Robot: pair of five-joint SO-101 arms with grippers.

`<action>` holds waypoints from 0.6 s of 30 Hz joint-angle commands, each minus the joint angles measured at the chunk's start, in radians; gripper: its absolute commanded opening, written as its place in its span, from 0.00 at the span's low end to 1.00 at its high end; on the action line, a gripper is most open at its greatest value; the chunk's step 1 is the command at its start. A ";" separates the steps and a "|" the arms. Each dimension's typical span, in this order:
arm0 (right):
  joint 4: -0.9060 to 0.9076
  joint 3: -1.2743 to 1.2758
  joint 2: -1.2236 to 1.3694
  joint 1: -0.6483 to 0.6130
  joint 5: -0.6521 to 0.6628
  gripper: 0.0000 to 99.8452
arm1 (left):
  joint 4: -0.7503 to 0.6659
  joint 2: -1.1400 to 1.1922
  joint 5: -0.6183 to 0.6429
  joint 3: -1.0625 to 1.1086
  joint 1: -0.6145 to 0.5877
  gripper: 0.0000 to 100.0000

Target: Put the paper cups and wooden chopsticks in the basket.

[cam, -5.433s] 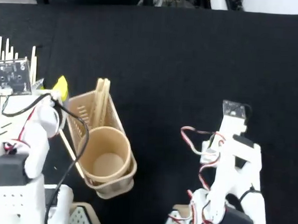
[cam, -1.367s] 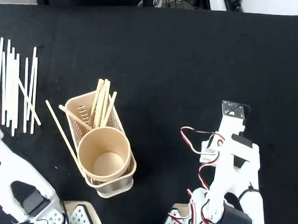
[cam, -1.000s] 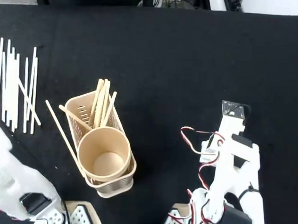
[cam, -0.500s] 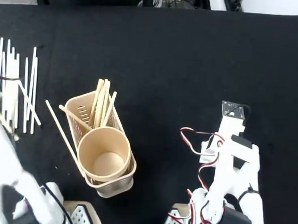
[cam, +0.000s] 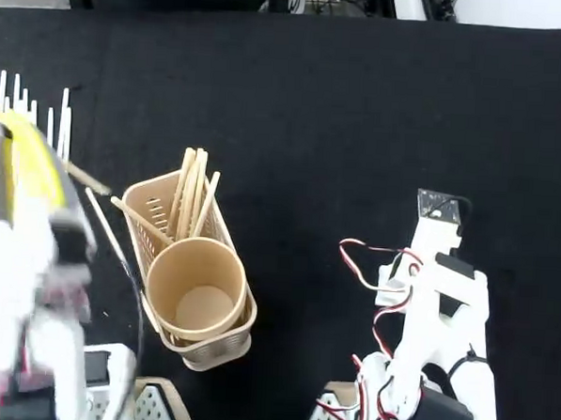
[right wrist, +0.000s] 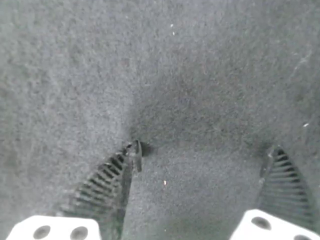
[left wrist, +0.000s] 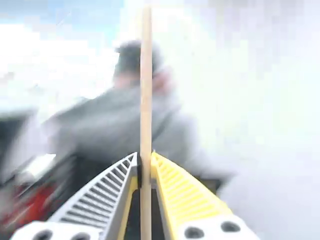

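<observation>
On the tabletop: a black cloth-covered tabletop (cam: 361,101) carries a beige perforated basket (cam: 221,350) near its left side, with the two arms along the near edge.
Basket contents: a paper cup (cam: 197,304) sits upright in the nearer part of the basket, mouth up. A bunch of wooden chopsticks (cam: 191,187) stands tilted in the farther part, and one of them lies crosswise over the rim.
Loose sticks: a row of white sticks (cam: 65,122) lies at the far left of the tabletop, well apart from the basket and partly hidden by the left arm. One single chopstick (cam: 106,222) lies slanted on the cloth just beside the basket's left wall.
Left arm: in the high view it shows as a blurred white and yellow shape (cam: 31,206) at the left edge, over the loose row and beside the basket.
Left end effector (left wrist: 144,157): its grey and yellow fingers are pressed together on one held chopstick (left wrist: 145,75), which runs straight out past the fingertips. What lies behind it is too blurred to tell.
Right arm (cam: 437,303): it is folded at the near right of the tabletop, well apart from the basket.
Right end effector (right wrist: 202,152): its fingers are spread wide over bare black cloth, with nothing between them.
</observation>
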 commanded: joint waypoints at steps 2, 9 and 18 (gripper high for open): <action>-0.006 0.002 -0.016 0.011 0.005 0.38 | -0.028 -0.104 0.008 -0.042 0.248 0.03; -0.006 0.002 -0.016 0.011 0.006 0.38 | 0.103 -0.095 0.008 -0.068 0.332 0.03; -0.006 0.002 -0.016 0.011 0.006 0.38 | 0.092 -0.098 -0.127 0.139 0.331 0.03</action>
